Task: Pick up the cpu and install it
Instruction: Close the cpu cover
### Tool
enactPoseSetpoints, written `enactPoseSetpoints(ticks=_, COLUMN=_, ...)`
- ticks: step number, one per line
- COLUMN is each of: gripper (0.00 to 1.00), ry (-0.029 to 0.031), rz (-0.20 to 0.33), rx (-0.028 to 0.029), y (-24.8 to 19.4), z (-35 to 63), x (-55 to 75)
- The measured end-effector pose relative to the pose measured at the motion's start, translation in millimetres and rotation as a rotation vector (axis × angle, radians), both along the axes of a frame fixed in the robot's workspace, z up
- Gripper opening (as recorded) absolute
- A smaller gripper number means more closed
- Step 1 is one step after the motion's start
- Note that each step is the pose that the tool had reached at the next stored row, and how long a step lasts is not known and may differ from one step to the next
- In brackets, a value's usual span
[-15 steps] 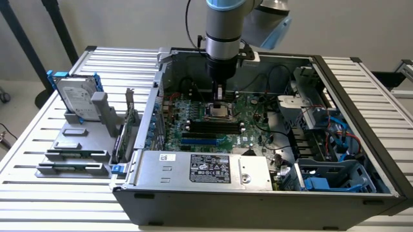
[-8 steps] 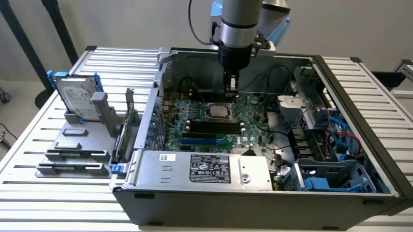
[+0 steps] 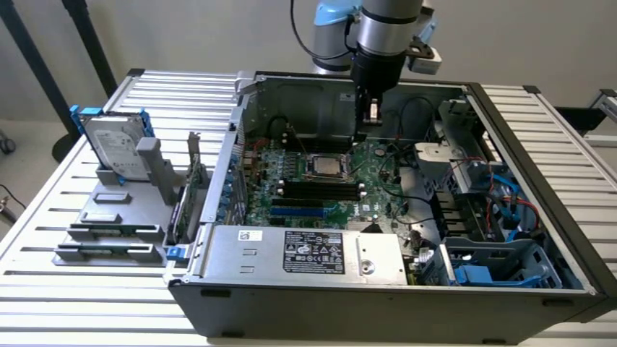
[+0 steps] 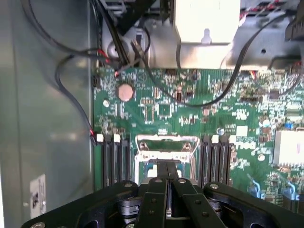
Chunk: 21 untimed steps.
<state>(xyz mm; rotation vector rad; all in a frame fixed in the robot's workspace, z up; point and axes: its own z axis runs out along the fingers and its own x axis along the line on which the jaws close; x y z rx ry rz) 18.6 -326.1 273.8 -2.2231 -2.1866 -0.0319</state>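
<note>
Slatted table (image 3: 58, 217) bears one open case (image 3: 386, 307), one cpu (image 3: 323, 167) inside, fingers (image 4: 163, 172) closed.

Open grey computer case (image 3: 386, 311) on a slatted metal table (image 3: 58, 289), green motherboard (image 3: 378, 189) inside, labelled power supply (image 3: 289, 253), hard drive (image 3: 114, 148) upright in a grey rack (image 3: 111, 225) at the exterior view's left

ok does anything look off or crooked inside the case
Nothing stands out. The cpu socket sits square between the memory slots. The shut gripper hangs near it. Loose black cables drape across the motherboard but stay clear of the socket.
</note>
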Motion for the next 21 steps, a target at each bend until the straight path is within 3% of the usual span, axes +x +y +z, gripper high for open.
enactPoseSetpoints(ticks=8, gripper=0.11, ry=0.0009, rz=0.014, rx=0.0024, y=0.1, z=-0.4, x=29.7)
enactPoseSetpoints(ticks=21, gripper=0.11, ry=0.0010, rz=0.073, rx=0.0020, y=0.0, z=-18.8, x=37.2)
